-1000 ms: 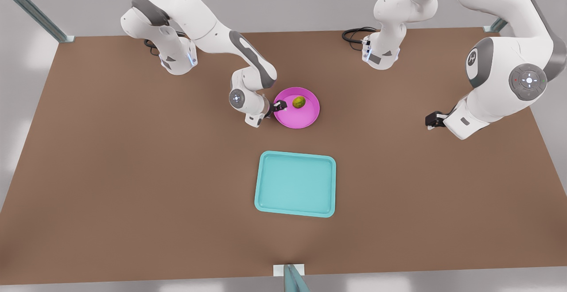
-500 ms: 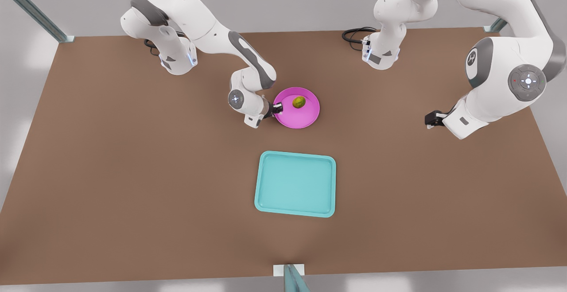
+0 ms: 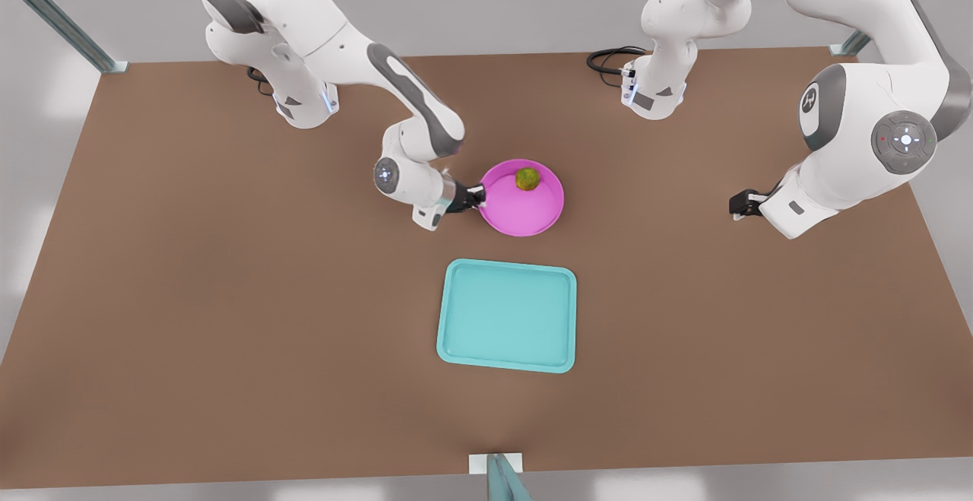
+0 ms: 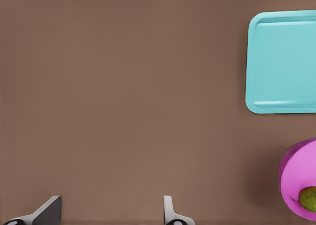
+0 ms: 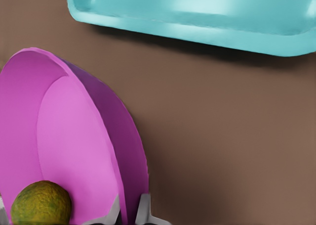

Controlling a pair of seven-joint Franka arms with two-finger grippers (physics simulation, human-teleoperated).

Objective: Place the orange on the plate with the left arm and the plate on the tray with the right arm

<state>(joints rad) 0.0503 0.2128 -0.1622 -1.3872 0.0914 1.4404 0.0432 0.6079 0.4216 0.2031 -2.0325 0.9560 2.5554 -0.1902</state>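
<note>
**A:** What is the right gripper (image 3: pixel 477 196) doing?

**B:** It is closed on the rim of the plate (image 3: pixel 524 212), at the edge toward the front view's left. In the right wrist view its two fingertips (image 5: pixel 143 207) pinch the pink rim (image 5: pixel 126 151) between them, one inside the dish and one outside, and the plate looks tipped rather than flat.

**A:** And the orange (image 3: pixel 527 179)?

**B:** It sits inside the plate, toward the far rim. The right wrist view shows it (image 5: pixel 42 203) just beside the pinching fingers.

**A:** Where is the tray (image 3: pixel 507 315)?

**B:** Flat on the brown table (image 3: pixel 228 318), nearer the camera than the plate and apart from it, with bare table between them. The right wrist view shows that gap close up, with the tray's rim (image 5: pixel 197 29) beyond the plate.

**A:** And the left gripper (image 3: pixel 739 205)?

**B:** That arm waits off at the front view's right, well apart from everything. Its wrist view shows its fingers (image 4: pixel 170 215) spread wide over bare table, holding nothing, with the tray (image 4: pixel 284 62) and a slice of plate (image 4: pixel 298 178) farther off.
</note>
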